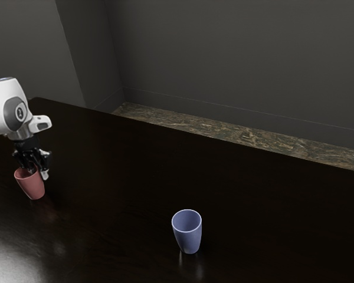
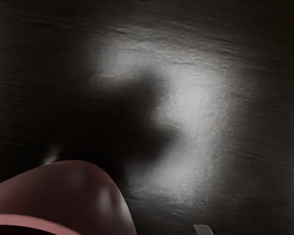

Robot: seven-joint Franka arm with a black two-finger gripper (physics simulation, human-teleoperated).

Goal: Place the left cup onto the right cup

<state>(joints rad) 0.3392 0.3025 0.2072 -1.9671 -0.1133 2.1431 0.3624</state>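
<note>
The red cup [image 1: 29, 184] is at the exterior view's left, upright, with its base on the dark table [image 1: 118, 177]. My gripper [image 1: 34, 172] comes down on its rim from above and is still open around the cup's wall, one finger inside and one outside. In the wrist view the red cup [image 2: 63, 196] bulges large right under my hand, and a pale fingertip [image 2: 202, 229] shows beside it. The blue cup [image 1: 187, 230] stands upright toward the exterior view's right and nearer the front, well apart from the red one.
The dark glossy table runs back to a speckled floor strip [image 1: 248, 137] along the grey wall. Bare tabletop lies between the two cups.
</note>
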